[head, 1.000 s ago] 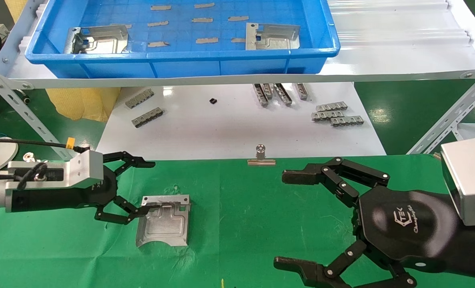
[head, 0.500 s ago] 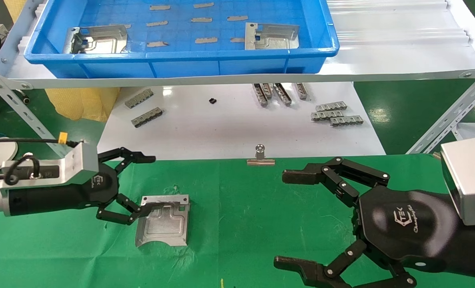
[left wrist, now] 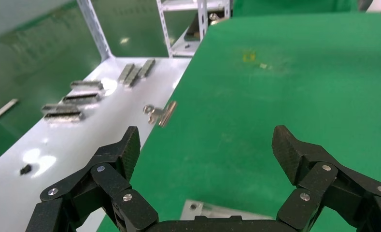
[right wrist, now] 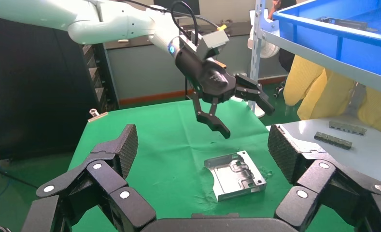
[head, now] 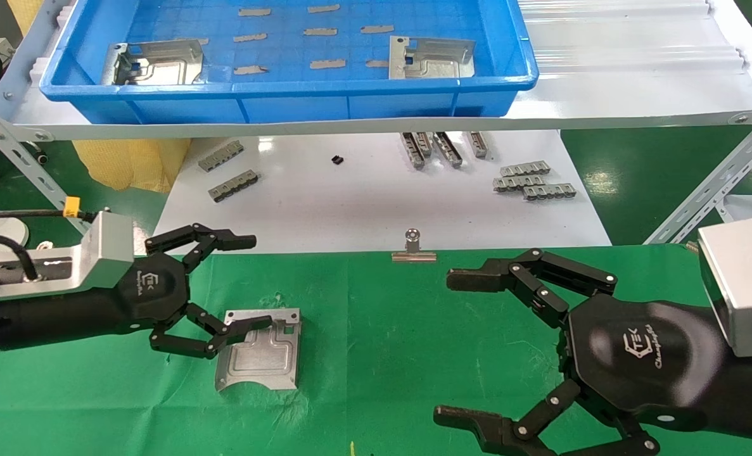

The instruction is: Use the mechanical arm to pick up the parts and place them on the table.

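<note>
You have three silvery stamped sheet-metal plates in sight: one point(head: 260, 348) lies flat on the wrinkled bright green cloth table point(head: 382, 329), and two more point(head: 154, 62) point(head: 431, 57) sit in the blue plastic tray point(head: 287, 95) on the white metal shelf point(head: 635, 82) beyond it. Eight thin grey strips point(head: 320, 30) lie scattered in that tray. On the glossy white board point(head: 376, 196) behind the table you can count nine small grey ridged bars point(head: 533, 180) and one tiny black piece point(head: 336, 160). One silver binder clip point(head: 413, 248) pins the cloth's far edge.

Your left gripper point(head: 255, 282), black with riveted linkage fingers, is spread wide and holds nothing; it hangs clear above the plate on the table, as the right wrist view shows. Your right gripper point(head: 455, 348) is parked over the table well to the right of that plate, also wide open and empty. Both black housings carry a white "TEK" logo.

The floor around the table is glossy green.
</note>
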